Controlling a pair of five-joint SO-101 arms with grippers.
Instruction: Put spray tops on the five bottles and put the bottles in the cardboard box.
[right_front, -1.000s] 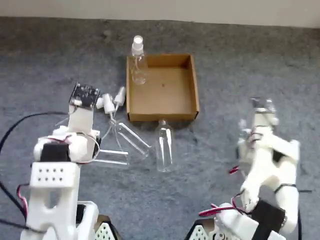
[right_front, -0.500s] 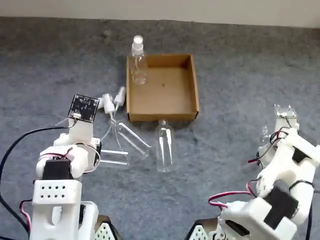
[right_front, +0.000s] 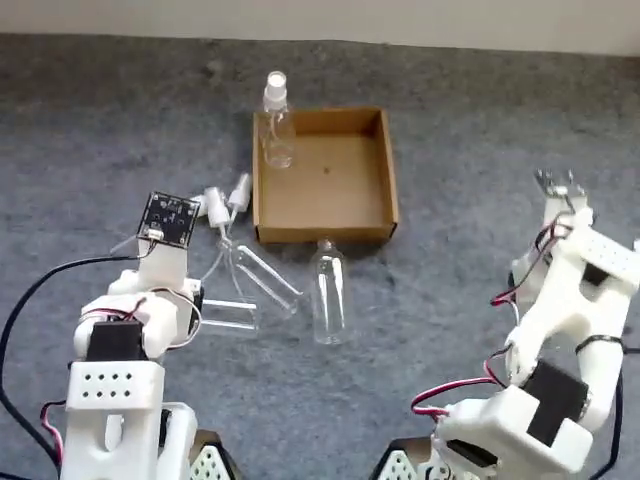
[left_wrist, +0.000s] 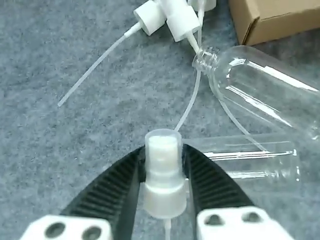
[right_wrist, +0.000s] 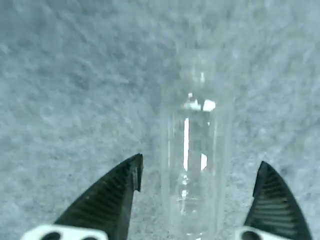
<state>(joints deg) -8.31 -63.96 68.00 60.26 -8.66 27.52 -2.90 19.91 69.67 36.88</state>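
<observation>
A grey fuzzy carpet (right_front: 480, 120) is stretching out under everything here, and a pale strip (right_front: 400, 20) is running along its far edge

Even, diffuse light covers the grey fuzzy tabletop (right_front: 120, 110); shadows are faint and soft. White glints streak the clear plastic bottle (left_wrist: 265, 97) lying on it.
</observation>
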